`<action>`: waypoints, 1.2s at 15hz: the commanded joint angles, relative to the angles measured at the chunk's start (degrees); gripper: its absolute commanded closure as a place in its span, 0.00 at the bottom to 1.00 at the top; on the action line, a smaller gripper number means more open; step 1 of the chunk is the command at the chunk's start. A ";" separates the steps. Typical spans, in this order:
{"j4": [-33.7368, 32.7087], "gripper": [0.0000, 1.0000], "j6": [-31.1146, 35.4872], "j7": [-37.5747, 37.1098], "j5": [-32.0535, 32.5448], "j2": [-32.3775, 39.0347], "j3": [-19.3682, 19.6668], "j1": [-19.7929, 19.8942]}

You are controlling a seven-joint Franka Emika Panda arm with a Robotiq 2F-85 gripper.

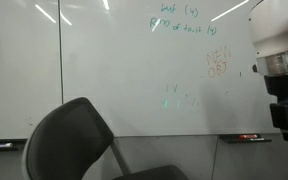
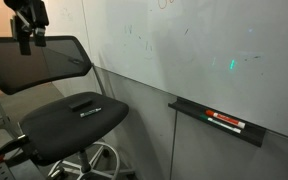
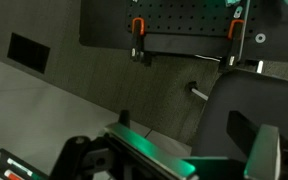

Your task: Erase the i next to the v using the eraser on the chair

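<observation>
The black chair [image 1: 72,140] stands in front of the whiteboard; it also shows in an exterior view [image 2: 69,125]. A dark eraser [image 2: 81,102] lies on its seat. The tiny teal i [image 1: 166,89] stands just left of the tiny v [image 1: 173,89] at mid-board. My gripper [image 1: 284,120] hangs to the right of the board writing, and in an exterior view [image 2: 27,40] it is above the chair's back. It is open and empty, with its fingers spread in the wrist view [image 3: 174,165], well above the eraser.
Big teal words [image 1: 179,22] and orange scribbles [image 1: 218,62] mark the whiteboard. A black marker tray [image 2: 216,125] with markers sticks out from the wall under the board. The chair's metal base [image 2: 94,160] stands on the floor.
</observation>
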State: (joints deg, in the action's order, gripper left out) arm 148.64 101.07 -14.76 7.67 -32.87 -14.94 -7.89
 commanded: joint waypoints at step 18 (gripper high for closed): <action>-21.83 0.00 14.37 -14.30 11.64 28.33 -16.65 -11.03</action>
State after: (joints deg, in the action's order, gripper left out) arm 131.67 114.56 -23.81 13.21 -11.00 -30.56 -18.68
